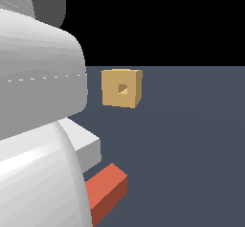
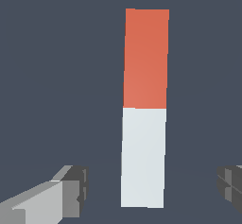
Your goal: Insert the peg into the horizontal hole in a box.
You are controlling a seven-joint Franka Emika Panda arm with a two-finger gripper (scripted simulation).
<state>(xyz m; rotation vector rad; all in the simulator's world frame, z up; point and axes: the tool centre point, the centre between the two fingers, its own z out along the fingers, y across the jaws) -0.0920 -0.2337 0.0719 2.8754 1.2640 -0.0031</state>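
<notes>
**Clearly: tool spread over the peg, nothing grasped**

We see the peg (image 2: 144,108) lying flat on the tabletop (image 2: 56,76), red-orange half and white half meeting mid-length. The tool (image 2: 151,185) hangs above the white half, one finger (image 2: 71,190) on each side and both apart from the bar, so it is released and holds nothing. On the exterior view the box (image 1: 121,88) sits far back on the tabletop, well apart from the peg, its horizontal hole (image 1: 123,88) facing the camera. The robot arm (image 1: 38,101) fills the exterior view's left and hides most of the peg; the red end shows near, with a piece of the white half just beyond it.
</notes>
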